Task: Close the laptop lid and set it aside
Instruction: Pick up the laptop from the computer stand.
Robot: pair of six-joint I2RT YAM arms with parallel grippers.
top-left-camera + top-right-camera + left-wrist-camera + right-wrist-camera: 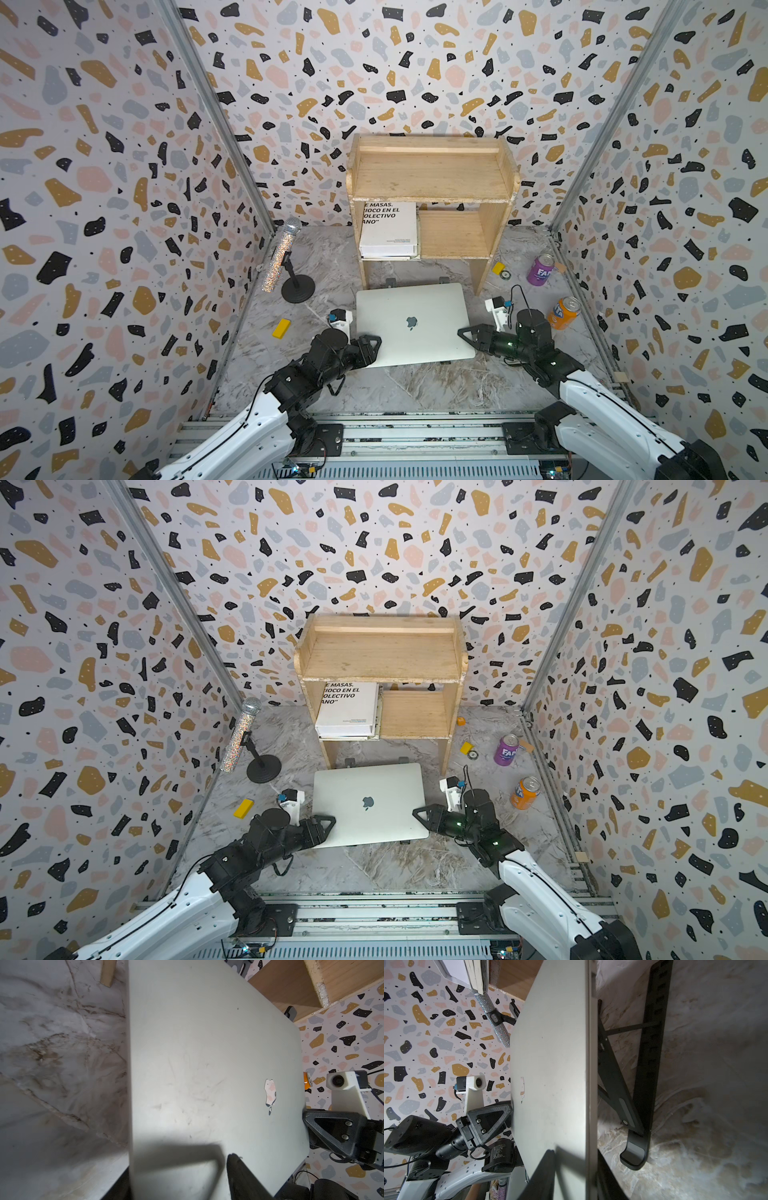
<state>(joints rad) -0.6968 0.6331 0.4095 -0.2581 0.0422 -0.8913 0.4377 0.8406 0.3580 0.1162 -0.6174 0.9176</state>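
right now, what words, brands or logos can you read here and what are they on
"E MASAS." / "HOCO EN EL" / "OLECTIVO" / "ANO"": cover of the white book; line starts are cut off by the wooden shelf.
"FAN": purple can; the rest is turned away.
Orange can: blue logo lettering, too blurred to read.
Laptop: apple logo on its closed lid, no words.
Small print low on the book cover: too small to read.

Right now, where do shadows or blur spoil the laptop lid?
Left wrist view: a dark shadow crosses the laptop lid, marble table soft. Right wrist view: a similar shadow on the lid, table dim beside the stand. Both top views: evenly lit.
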